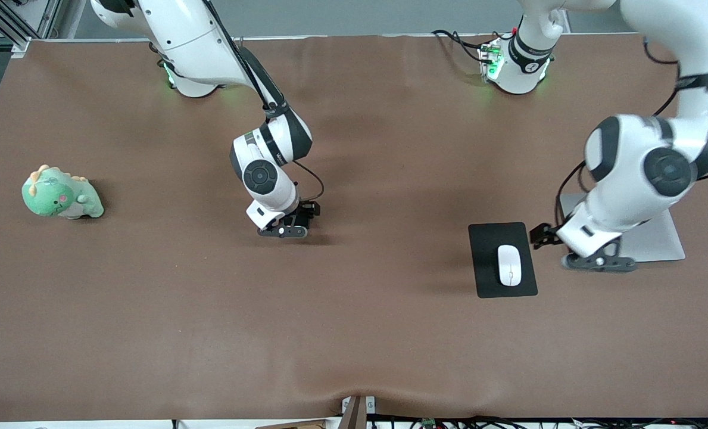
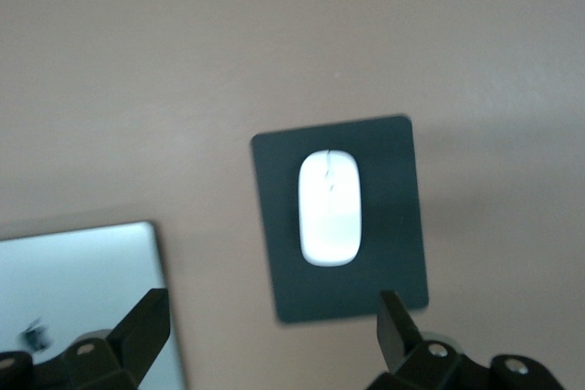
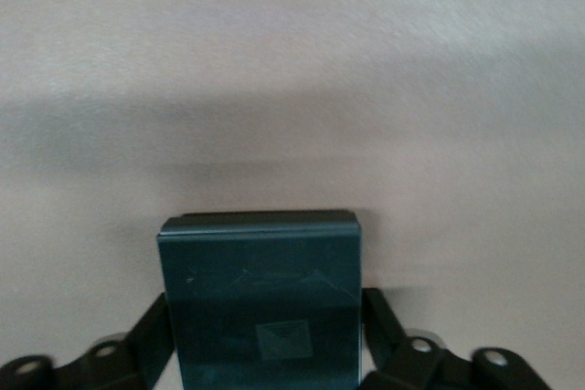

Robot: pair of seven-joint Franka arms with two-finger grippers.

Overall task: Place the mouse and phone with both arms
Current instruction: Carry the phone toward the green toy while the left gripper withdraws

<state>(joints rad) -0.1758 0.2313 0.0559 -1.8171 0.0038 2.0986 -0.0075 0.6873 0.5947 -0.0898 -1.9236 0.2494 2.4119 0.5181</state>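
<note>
The right gripper [image 1: 286, 229], a black two-finger claw on the white jointed arm coming from the right arm's base, is down low at the middle of the table, and its fingers [image 3: 388, 331] are just starting to close on the two sides of the phone [image 3: 260, 303], a small black rectangular slab with rounded corners and a glossy face. In the right wrist view the phone sits square between the finger pads with its free end pointing out over the bare brown tablecloth [image 1: 354, 333]. From the front camera you can't really see the phone at all, since the gripper body covers it.

The left gripper [image 1: 599, 261] is spread wide with nothing in it, over the edge of a flat silver-grey rectangular slab [image 1: 657, 238] that looks like a closed laptop, toward the left arm's end of the table. In the left wrist view both of its fingertips [image 2: 398, 317] stick out well apart.

Just beside that gripper is the mouse [image 1: 508, 265], a small white glossy oval with a thin grey centre line. It's lying on a flat black rectangular mouse pad [image 1: 487, 238], roughly centred.

Way off toward the right arm's end sits a green plush dinosaur toy [image 1: 61, 193] with pale yellowish spikes.
</note>
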